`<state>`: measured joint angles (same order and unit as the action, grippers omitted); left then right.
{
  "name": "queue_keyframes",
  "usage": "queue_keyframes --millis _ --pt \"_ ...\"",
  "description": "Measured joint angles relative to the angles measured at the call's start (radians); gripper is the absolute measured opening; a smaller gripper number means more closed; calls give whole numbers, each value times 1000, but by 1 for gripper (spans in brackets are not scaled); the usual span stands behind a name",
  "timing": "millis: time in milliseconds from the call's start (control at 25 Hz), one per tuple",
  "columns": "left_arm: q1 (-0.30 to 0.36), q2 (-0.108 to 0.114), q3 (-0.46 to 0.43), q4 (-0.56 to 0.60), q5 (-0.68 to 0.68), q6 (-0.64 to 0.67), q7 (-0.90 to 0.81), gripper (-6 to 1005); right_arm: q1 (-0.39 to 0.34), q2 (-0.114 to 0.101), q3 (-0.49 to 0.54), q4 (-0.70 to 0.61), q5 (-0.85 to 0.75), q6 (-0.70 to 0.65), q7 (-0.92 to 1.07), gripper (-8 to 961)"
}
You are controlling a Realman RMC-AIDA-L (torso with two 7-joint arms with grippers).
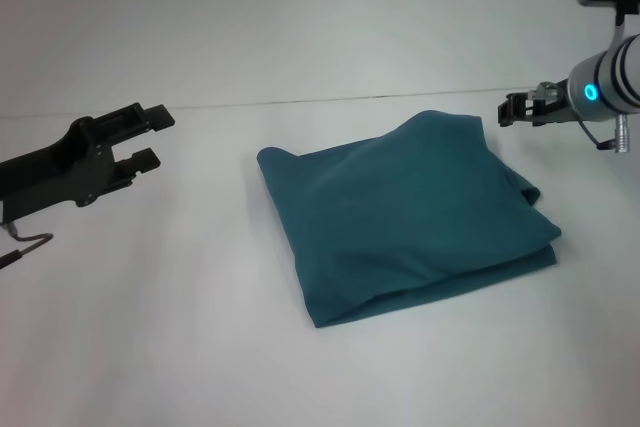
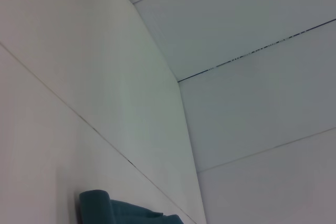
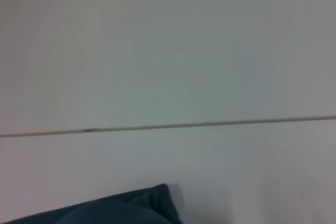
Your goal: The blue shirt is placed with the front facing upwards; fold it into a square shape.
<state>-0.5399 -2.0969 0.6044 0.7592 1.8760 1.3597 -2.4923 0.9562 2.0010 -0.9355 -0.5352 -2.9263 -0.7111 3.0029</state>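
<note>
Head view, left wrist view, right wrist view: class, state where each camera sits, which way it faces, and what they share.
Head view: on the robot's head, looking down at the folded blue shirt; left gripper open, right gripper visible.
Left wrist view: on the left wrist, facing white panels; no fingers shown.
Right wrist view: on the right wrist, facing a seam; no fingers shown.
Shared: the shirt's edge.

The blue shirt [image 1: 405,212] is plain dark teal, lying on a white table [image 1: 150,327].
</note>
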Motion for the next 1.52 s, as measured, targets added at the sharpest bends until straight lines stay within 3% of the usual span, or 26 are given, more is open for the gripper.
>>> queue_keyframes --millis 200,680,960,1240,1520 --pt "1 0 0 2 0 1 -5 752 -35 20 6 -131 39 -186 -52 442" --pt "6 2 0 0 0 3 0 752 -107 16 6 -240 268 -532 -177 441" --pt "8 0 0 0 0 3 1 752 -126 5 6 -242 287 -621 -184 440" --pt "11 0 0 0 0 1 1 753 -136 -8 18 -268 193 -631 -155 439" --pt "10 0 0 0 0 2 0 753 -163 7 27 -414 94 -625 -99 438"
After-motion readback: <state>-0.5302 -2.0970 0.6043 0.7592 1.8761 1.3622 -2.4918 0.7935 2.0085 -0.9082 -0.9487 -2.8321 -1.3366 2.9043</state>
